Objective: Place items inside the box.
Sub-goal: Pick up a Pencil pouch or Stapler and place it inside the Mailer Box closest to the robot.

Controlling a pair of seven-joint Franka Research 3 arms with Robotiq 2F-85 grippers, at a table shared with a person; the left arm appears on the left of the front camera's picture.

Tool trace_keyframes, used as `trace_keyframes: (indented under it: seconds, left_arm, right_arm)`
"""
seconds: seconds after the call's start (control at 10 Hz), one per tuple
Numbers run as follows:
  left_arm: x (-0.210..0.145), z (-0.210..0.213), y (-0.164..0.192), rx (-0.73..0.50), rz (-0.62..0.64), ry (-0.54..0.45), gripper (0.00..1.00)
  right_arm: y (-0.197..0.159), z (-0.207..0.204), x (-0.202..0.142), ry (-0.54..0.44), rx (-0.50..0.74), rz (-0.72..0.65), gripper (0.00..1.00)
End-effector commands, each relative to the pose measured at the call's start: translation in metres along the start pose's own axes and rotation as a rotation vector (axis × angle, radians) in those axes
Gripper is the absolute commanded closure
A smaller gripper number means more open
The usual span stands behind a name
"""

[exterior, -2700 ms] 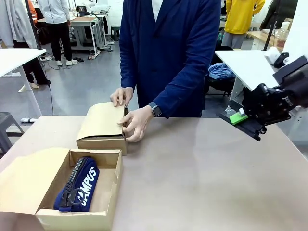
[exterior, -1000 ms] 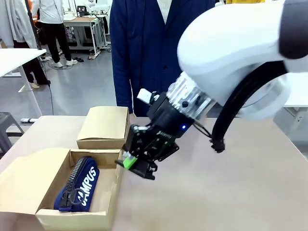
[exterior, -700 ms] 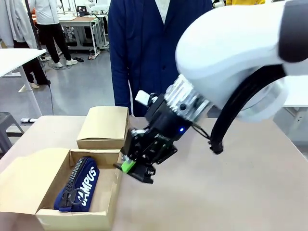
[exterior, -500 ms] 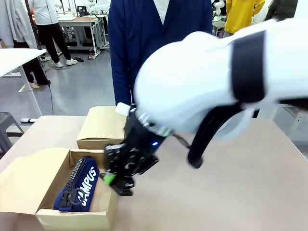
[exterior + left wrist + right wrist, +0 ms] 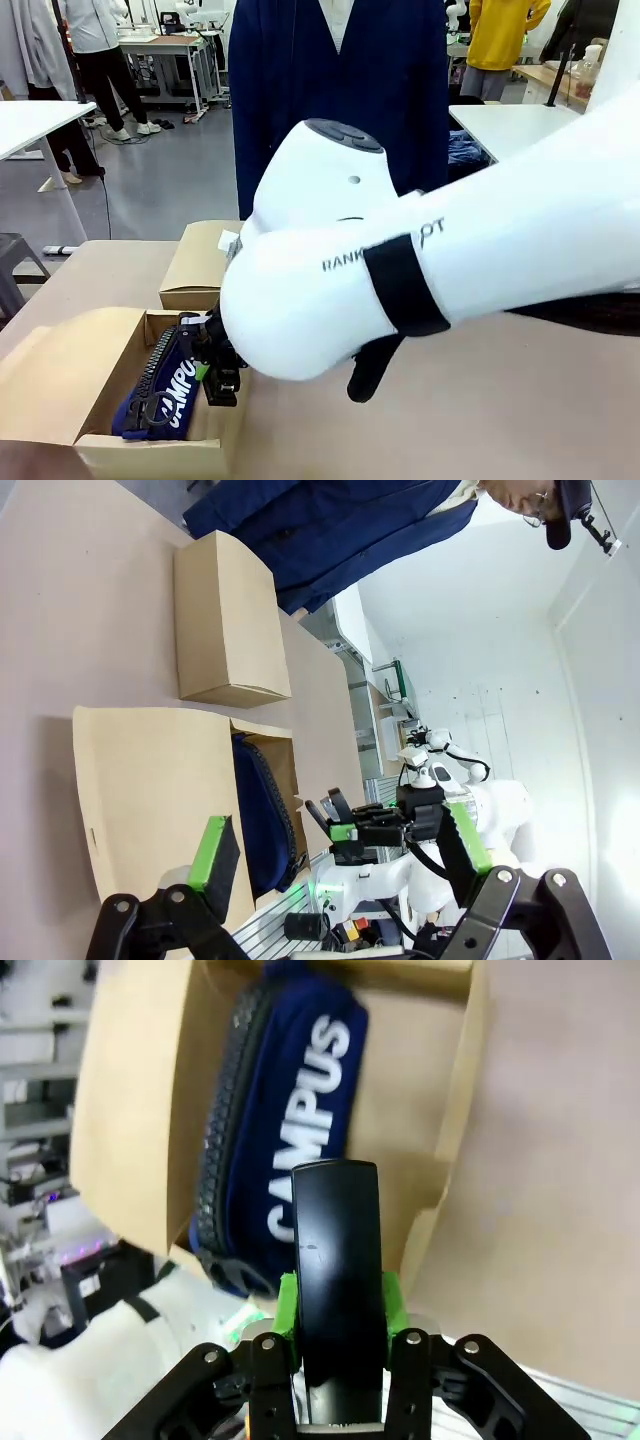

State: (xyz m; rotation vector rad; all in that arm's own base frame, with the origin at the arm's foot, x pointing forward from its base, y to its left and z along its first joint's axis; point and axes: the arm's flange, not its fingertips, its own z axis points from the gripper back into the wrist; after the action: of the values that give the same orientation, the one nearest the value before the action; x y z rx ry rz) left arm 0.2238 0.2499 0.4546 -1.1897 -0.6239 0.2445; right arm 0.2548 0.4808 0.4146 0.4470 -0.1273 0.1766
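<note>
**A:** What does the right pincer (image 5: 338, 1305) have?

**B:** It is clamped on one black stapler (image 5: 335, 1230), with a green pad pressing each long side. In the right wrist view the stapler's long axis runs straight up the centre of the frame, rounded end pointing up.

**A:** And beneath it?

**B:** One navy pouch (image 5: 290, 1130) lettered "CAMPUS" lies in the open cardboard box (image 5: 140, 1110), in the upper left of that view. Its long axis runs nearly the same way as the stapler's (leaning slightly right at the top), with the zip along its left edge. The stapler's end overlaps the pouch's lower part; I cannot tell whether they touch.

**A:** How many boxes?

**B:** Two. The open one is at the lower left of the front view. A closed box (image 5: 195, 265) sits just behind it on the bench (image 5: 480, 420), left of centre.

**A:** The left pincer (image 5: 335, 830)?

**B:** It is spread wide and holds nothing, at the bottom of the left wrist view.
</note>
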Motion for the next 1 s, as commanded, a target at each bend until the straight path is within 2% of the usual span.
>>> trace_keyframes:
  seconds: [0.0, 0.2, 0.3, 0.4, 0.5, 0.9]
  left_arm:
    - [0.0, 0.0, -0.001, -0.021, -0.017, -0.01, 0.0]
    - [0.0, 0.0, -0.001, -0.021, -0.017, -0.01, 0.0]
    - [0.0, 0.0, -0.001, -0.021, -0.017, -0.01, 0.0]
    - [0.0, 0.0, -0.001, -0.021, -0.017, -0.01, 0.0]
    - [0.0, 0.0, -0.001, -0.021, -0.017, -0.01, 0.0]
    - [0.0, 0.0, -0.001, -0.021, -0.017, -0.01, 0.0]
  right_arm:
    - [0.024, -0.018, 0.003, -0.077, -0.005, 0.004, 0.64]
    - [0.018, -0.024, 0.007, -0.067, -0.004, -0.011, 0.64]
    - [0.015, -0.025, 0.009, -0.065, -0.006, -0.015, 0.46]
    - [0.014, -0.023, 0.009, -0.073, -0.005, -0.004, 0.04]
    - [0.015, -0.024, 0.009, -0.082, 0.017, 0.004, 0.0]
    - [0.01, -0.019, 0.011, -0.082, 0.045, -0.009, 0.0]
